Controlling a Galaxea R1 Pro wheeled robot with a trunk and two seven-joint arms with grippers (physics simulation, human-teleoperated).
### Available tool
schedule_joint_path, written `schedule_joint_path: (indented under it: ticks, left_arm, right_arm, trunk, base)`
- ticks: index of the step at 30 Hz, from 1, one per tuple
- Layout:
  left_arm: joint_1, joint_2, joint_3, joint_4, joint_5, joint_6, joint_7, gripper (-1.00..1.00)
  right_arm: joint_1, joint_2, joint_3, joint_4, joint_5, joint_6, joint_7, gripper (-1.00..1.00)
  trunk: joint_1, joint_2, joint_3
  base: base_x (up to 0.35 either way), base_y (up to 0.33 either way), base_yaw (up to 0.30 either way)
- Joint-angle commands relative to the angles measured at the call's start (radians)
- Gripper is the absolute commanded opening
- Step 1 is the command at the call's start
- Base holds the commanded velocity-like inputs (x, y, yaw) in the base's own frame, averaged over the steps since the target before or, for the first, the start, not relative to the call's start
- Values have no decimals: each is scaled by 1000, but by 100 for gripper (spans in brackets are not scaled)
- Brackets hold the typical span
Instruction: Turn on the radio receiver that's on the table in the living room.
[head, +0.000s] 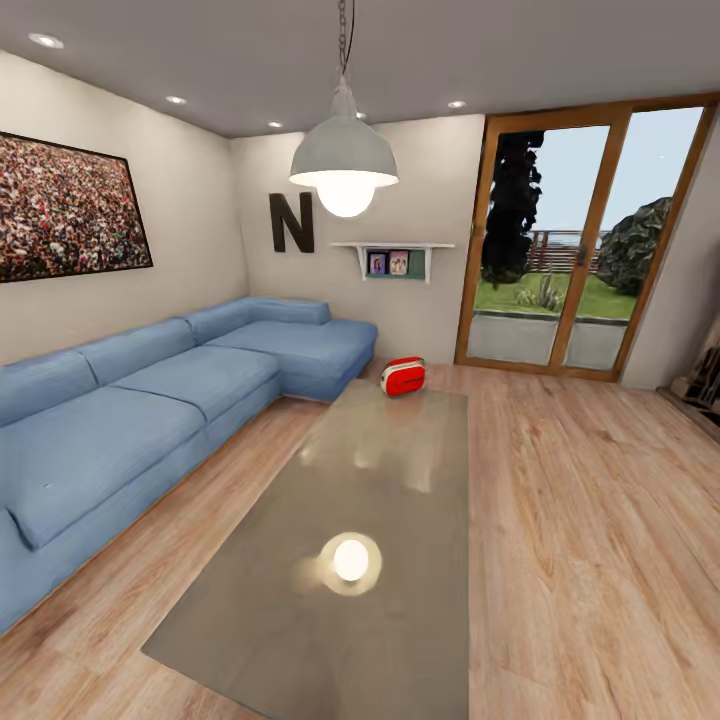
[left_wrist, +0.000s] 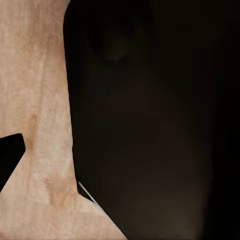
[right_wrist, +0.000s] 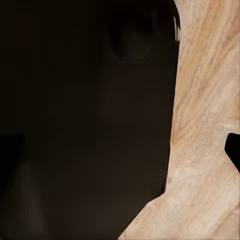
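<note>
The red radio receiver (head: 403, 376) with white side panels stands at the far end of the table (head: 380, 500), a long low top of glossy grey-brown glass that reflects the lamp. The table runs from just below the head camera away toward the glass doors. In the left wrist view a black fingertip (left_wrist: 10, 157) pokes in at the frame edge over wood floor, beside a large dark part of the robot's body. The right wrist view has a like black fingertip (right_wrist: 234, 152) over the floor. Each gripper's other finger is hidden.
A blue sectional sofa (head: 150, 400) lines the left wall and wraps round the far left corner near the radio. A white pendant lamp (head: 344, 160) hangs over the table. Light wood floor (head: 590, 520) stretches right of the table to the wood-framed glass doors (head: 580, 240).
</note>
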Motion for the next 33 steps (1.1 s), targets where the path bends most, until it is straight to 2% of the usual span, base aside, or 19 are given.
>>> schedule_joint_path:
  ticks: [1,10,18,23,29,30,32,33]
  left_arm:
    - [6,-6,-1,-3,-2,-5,-1,100]
    - [57,-56,0,-3,3,-6,-1,100]
    - [58,-99,3,-3,4,-6,-4,100]
    - [58,-104,2,-3,3,-6,-3,100]
    - [58,-119,1,-15,5,-7,-6,100]
    - [58,-121,0,-53,5,-6,-6,100]
    - [58,-122,0,-99,5,-6,-6,100]
    - [58,-120,-1,-145,4,-4,-3,100]
  right_arm:
    - [-6,6,-2,-1,-1,-2,-3,100]
    - [-57,56,0,1,2,-3,-2,100]
    - [-75,57,0,1,2,-3,-1,100]
    - [-75,54,0,-11,2,-5,-2,100]
    - [-76,21,-3,-45,2,-5,-1,100]
    - [-77,-20,-3,-227,2,-5,-1,100]
    - [-77,-33,-3,-279,2,-5,-1,100]
    - [-77,-50,-4,-322,2,-4,-1,100]
  trunk:
    - [0,0,0]
    - [0,0,0]
    - [0,0,0]
    - [0,0,0]
    - [0,0,0]
    - [0,0,0]
    - [0,0,0]
    - [0,0,0]
  base:
    - [0,0,0]
    - [0,0,0]
    - [0,0,0]
    - [0,0,0]
    - [0,0,0]
    - [0,0,0]
    - [0,0,0]
    - [0,0,0]
